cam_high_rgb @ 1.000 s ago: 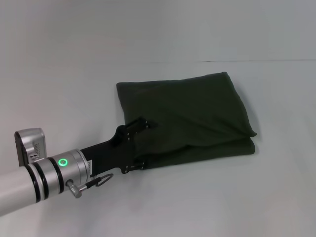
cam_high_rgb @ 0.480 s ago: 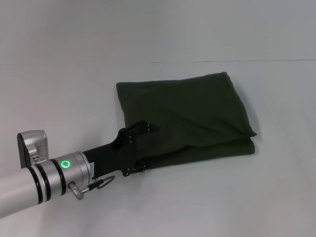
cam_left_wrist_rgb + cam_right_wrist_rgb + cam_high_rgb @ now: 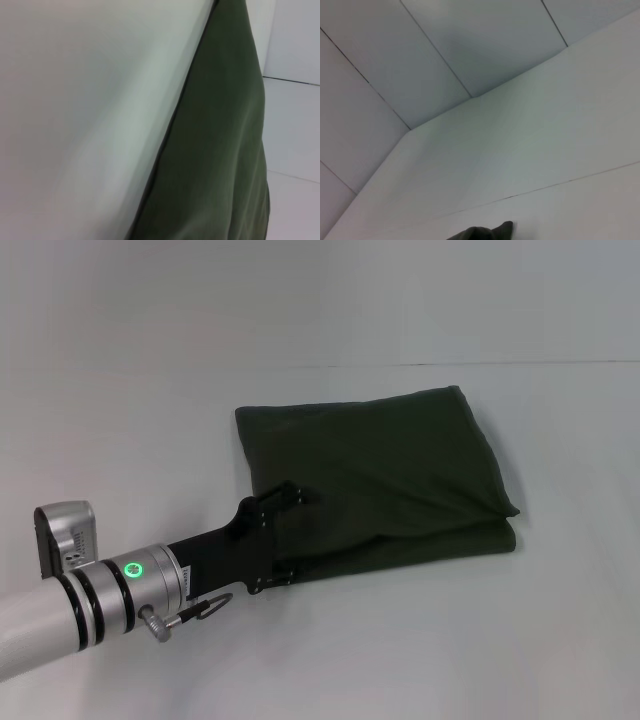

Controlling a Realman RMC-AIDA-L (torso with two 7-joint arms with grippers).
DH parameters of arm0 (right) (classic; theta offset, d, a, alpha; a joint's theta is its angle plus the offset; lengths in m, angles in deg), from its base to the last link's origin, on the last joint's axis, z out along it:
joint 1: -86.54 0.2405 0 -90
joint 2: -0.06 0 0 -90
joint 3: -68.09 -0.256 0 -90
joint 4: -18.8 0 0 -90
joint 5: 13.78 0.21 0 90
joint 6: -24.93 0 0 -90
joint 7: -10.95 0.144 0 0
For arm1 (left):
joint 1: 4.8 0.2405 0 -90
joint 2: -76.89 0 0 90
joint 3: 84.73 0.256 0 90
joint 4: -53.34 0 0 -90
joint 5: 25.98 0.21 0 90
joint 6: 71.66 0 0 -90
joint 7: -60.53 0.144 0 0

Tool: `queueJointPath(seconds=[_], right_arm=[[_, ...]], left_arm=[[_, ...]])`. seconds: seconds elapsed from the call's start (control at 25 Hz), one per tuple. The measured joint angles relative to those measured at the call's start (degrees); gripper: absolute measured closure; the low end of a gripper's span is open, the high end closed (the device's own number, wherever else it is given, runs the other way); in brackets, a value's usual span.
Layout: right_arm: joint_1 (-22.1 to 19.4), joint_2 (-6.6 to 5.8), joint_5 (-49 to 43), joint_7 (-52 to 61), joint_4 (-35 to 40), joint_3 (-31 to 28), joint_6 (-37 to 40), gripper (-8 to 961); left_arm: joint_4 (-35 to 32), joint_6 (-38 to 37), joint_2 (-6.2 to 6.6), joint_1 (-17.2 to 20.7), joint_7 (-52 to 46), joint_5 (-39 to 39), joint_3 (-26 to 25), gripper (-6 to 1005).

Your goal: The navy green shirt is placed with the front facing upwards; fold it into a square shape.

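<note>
The dark olive-green cotton shirt (image 3: 385, 475), plain side up, lies folded into a rough square on the white table (image 3: 150, 420), right of centre. The left gripper (image 3: 287, 532) reaches in from seven o'clock onto its near-left corner; its jaws are wide open, black fingers blending into cloth.

Plain white table (image 3: 420, 640), panelled wall (image 3: 445, 45)
</note>
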Motion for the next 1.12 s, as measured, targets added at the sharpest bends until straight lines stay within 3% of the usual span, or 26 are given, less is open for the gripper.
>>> queueJointPath(seconds=[0.4, 0.48, 0.92, 1.12], right_arm=[[-0.2, 0.00, 0.0, 0.0, 0.0, 0.0, 0.3, 435], [-0.3, 0.00, 0.0, 0.0, 0.1, 0.0, 0.3, 434], [-0.1, 0.00, 0.0, 0.1, 0.1, 0.0, 0.4, 433], [-0.1, -0.07, 0.0, 0.1, 0.1, 0.0, 0.4, 433]], left_arm=[[1.1, -0.3, 0.00, -0.2, 0.2, -1.4, 0.2, 69], [1.6, -0.3, 0.00, -0.2, 0.4, -1.7, 0.3, 261], [3.4, 0.0, 0.00, -0.3, 0.1, -1.9, 0.6, 497], [3.5, 0.0, 0.00, -0.4, 0.1, -1.9, 0.6, 678]])
